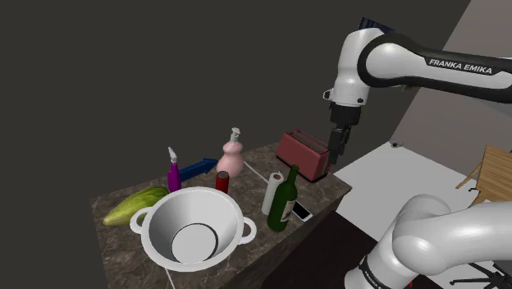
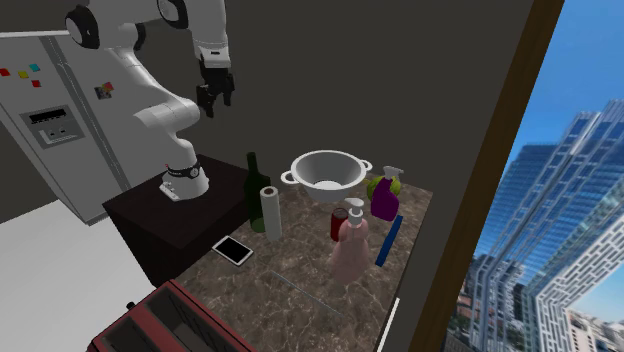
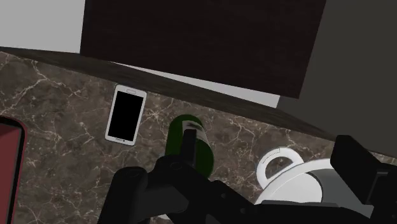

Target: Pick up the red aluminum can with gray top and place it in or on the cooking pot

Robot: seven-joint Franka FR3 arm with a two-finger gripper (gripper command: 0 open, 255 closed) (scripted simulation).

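The red can (image 1: 222, 181) with a grey top stands upright on the marble counter, just behind the white two-handled cooking pot (image 1: 164, 215). In the second exterior view the can (image 2: 337, 222) is half hidden by a pink bottle, with the pot (image 2: 325, 172) beyond it. My gripper (image 1: 334, 166) hangs high above the counter near the green bottle, well away from the can. It is also in the second exterior view (image 2: 213, 104). In the wrist view the gripper (image 3: 245, 181) is open and empty, its fingers (image 3: 135, 191) wide apart above a green bottle (image 3: 191, 143) and the pot's handle (image 3: 277, 167).
Around the can stand a pink soap bottle (image 1: 232, 156), a purple spray bottle (image 1: 174, 174) and a blue object (image 1: 197, 169). A paper roll (image 1: 272, 193), green bottle (image 1: 281, 205) and phone (image 1: 302, 212) sit nearer the arm. A red toaster (image 1: 302, 153) and a green vegetable (image 1: 135, 205) occupy the ends.
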